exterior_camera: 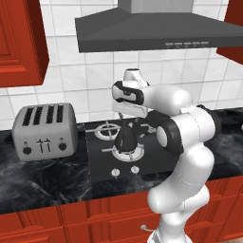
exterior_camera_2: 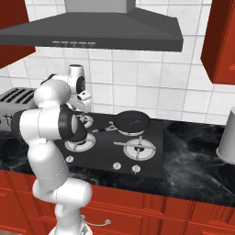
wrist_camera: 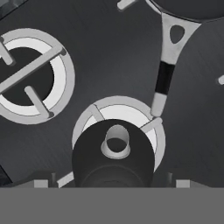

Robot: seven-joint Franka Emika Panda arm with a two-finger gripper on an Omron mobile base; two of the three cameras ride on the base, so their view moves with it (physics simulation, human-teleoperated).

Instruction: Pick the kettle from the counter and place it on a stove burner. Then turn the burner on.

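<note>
closest to you in the hand view, the gripper (wrist_camera: 114,183) stands with its jaws spread wide, one light grey tip on each side of the kettle (wrist_camera: 113,157), and it has hold of nothing. the kettle sits directly under the hand on a silver ring burner (wrist_camera: 151,127) of the stove (exterior_camera: 99,163), so the placing looks done and the knob is what remains.

if you need to shift it, expect a small rigid metal body, probably light if it is empty. its rounded cone sides look smooth and will likely slip out of a pinch, so take it by the arched handle across the top, which the left base view partly hides behind the hand. keep it upright; the grate bars give it a narrow footing and a nudge could tip it.

from the left base view the kettle (exterior_camera: 126,139) is on the front burner, with the white knobs (exterior_camera: 125,171) just in front of it. further back sits the flat pan (exterior_camera_2: 131,120) on a rear burner, its handle (wrist_camera: 165,78) reaching towards the kettle's ring. off along the counter (exterior_camera: 42,178) stands the toaster (exterior_camera: 45,130), well apart.
</note>
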